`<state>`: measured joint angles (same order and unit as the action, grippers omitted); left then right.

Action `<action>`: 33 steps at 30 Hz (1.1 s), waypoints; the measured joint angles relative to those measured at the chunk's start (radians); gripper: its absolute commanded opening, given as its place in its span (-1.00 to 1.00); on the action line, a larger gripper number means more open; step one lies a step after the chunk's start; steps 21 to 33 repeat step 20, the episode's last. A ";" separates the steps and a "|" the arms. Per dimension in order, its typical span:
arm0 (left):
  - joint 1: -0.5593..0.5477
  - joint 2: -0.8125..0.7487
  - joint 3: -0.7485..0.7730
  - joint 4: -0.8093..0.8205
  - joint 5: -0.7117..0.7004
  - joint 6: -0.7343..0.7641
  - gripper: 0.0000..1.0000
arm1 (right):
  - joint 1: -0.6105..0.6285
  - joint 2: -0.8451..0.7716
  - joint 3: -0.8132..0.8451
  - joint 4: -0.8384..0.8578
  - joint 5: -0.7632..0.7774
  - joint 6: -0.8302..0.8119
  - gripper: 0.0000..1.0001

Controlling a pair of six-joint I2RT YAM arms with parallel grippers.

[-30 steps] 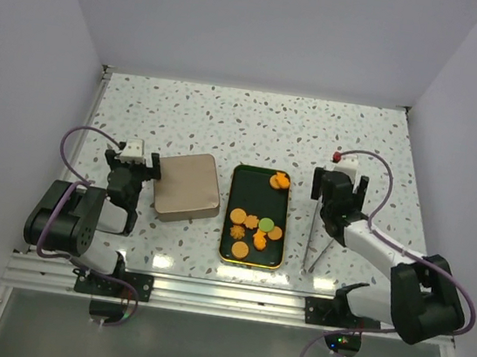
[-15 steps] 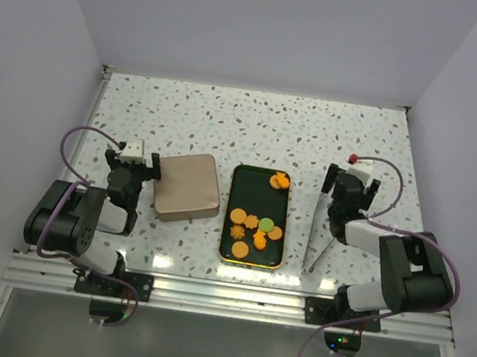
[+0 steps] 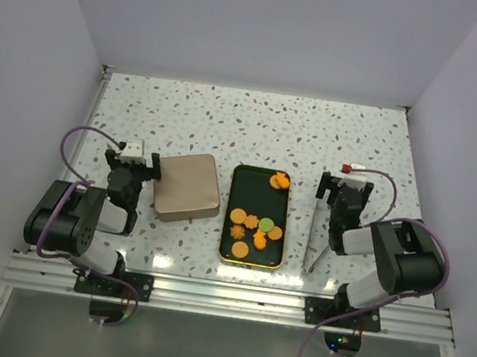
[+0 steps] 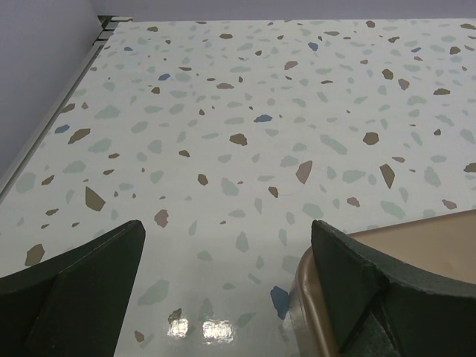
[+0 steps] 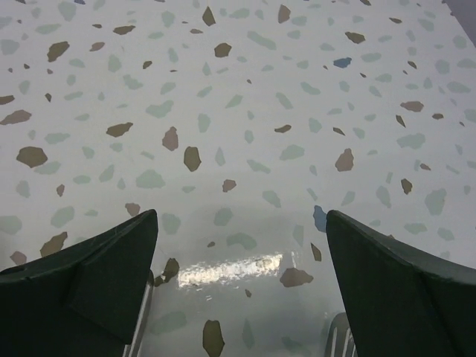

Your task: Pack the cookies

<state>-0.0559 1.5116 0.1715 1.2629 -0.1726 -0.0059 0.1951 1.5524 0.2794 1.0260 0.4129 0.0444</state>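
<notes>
The cookies (image 3: 254, 227) lie on a dark tray with a yellow rim (image 3: 250, 260): several orange rounds and flower shapes, one green round (image 3: 266, 224), and an orange pair at the far end (image 3: 279, 181). My left gripper (image 3: 134, 160) is open and empty, low over the table left of a tan tin (image 3: 187, 187). In the left wrist view (image 4: 227, 238) its right finger sits by the tin's corner (image 4: 416, 242). My right gripper (image 3: 342, 190) is open and empty right of the tray; the right wrist view (image 5: 242, 223) shows bare table between its fingers.
Metal tongs (image 3: 317, 234) lie on the table between the tray and my right arm; their ends show at the bottom of the right wrist view (image 5: 141, 327). Walls close the table at the back and both sides.
My right arm has folded back toward its base, and its gripper shifted a little right and nearer. The left arm, tray and tin have not moved.
</notes>
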 measured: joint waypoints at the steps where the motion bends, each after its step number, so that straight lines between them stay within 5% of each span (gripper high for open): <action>1: 0.000 0.000 0.000 0.000 0.000 0.000 1.00 | 0.000 0.000 0.007 -0.002 -0.017 -0.005 0.97; 33: 0.000 0.000 0.000 0.000 0.002 0.000 1.00 | -0.002 0.000 0.036 -0.002 -0.093 -0.026 0.97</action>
